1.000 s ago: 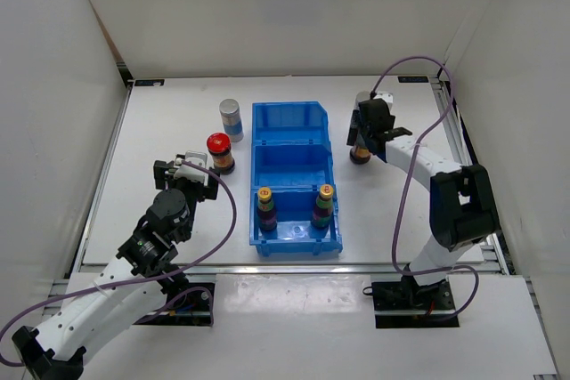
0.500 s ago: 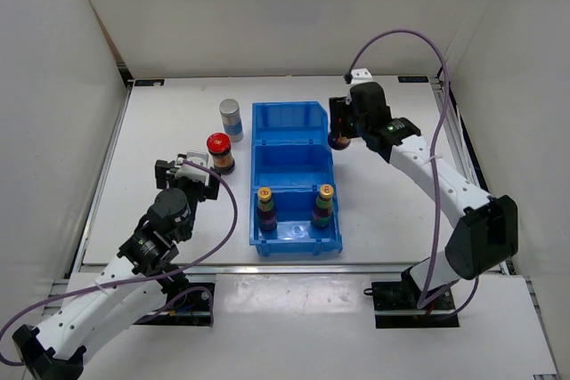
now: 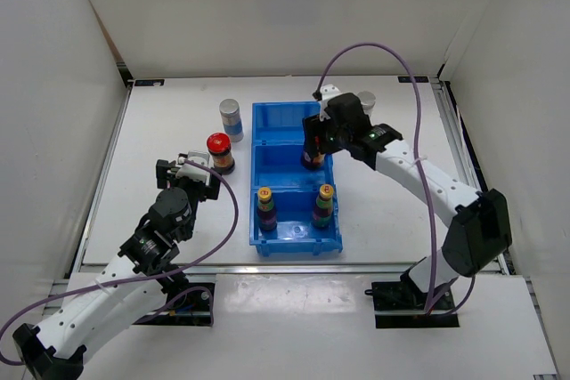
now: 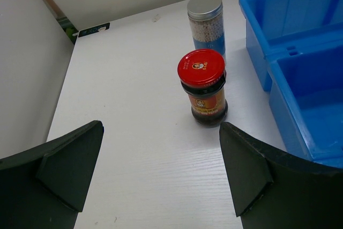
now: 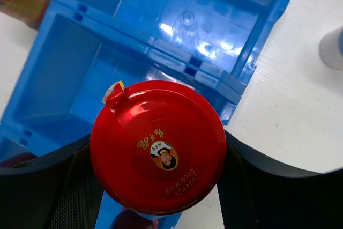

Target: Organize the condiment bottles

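My right gripper (image 3: 313, 147) is shut on a squat dark jar; its red lid (image 5: 158, 146) fills the right wrist view. The jar hangs over the right side of the middle compartment of the blue bin (image 3: 267, 122). Two slim yellow-capped bottles (image 3: 265, 206) (image 3: 324, 203) stand in the near compartment. On the table left of the bin stand a second red-lidded jar (image 3: 219, 151) (image 4: 202, 87) and a silver-capped shaker (image 3: 231, 118) (image 4: 206, 22). Another shaker (image 3: 366, 101) (image 5: 332, 46) stands right of the bin. My left gripper (image 3: 191, 172) (image 4: 161, 128) is open, high above the table.
The bin's (image 5: 96, 57) far and middle compartments hold nothing. White walls close in the table on three sides. The right arm's purple cable (image 3: 374, 51) arches over the arm, mostly right of the bin.
The right arm has carried its red-lidded jar leftward, from the table right of the bin to above the bin's middle compartment. The left arm has not moved.
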### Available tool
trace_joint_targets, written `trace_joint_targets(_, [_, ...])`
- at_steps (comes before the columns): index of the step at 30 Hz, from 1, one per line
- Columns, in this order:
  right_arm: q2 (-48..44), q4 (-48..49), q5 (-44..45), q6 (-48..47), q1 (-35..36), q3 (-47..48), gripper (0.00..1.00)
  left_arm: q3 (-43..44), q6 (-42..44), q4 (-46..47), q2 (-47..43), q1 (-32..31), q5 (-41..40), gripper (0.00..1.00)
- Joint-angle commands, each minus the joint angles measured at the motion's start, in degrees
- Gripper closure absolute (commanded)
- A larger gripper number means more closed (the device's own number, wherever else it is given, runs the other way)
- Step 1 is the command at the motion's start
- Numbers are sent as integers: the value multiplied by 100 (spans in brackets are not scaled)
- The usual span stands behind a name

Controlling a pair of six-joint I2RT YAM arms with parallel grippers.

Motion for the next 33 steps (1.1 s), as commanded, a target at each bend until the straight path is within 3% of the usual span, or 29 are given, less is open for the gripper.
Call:
trace_joint_targets(1, [47, 782, -139, 59, -4, 3, 99, -40, -35, 67, -7, 32, 86, 0])
trace_joint_targets(9, [696, 1213, 239, 120, -4, -305, 98, -40, -35, 67, -7, 32, 86, 0])
trace_joint_targets(13, [908, 1354, 239, 172, 49, -357, 91, -40, -35, 67, -7, 32, 86, 0])
trace_joint_targets(16, [908, 1415, 344, 173, 49, -410, 71, -93, -35, 67, -7, 32, 33, 0])
trace_joint_targets(17, [908, 1415, 344, 173, 49, -410, 56, -93, -35, 67, -7, 32, 33, 0])
trace_joint_targets(19, [768, 1363, 406, 173, 49, -349, 47, -41, -122, 67, -7, 32, -81, 0])
trace_joint_targets(23, [600, 1021, 835, 225, 101, -103, 0, 309, -385, 67, 177, 32, -160, 0])
trace_joint_targets(28, [-75, 686, 994, 278, 101, 257, 0, 802, -973, 331, 878, 224, -73, 0])
trace_joint_targets(33, [-823, 370, 943, 419, 101, 372, 0, 1321, -1809, 331, 1855, 866, 937, 0])
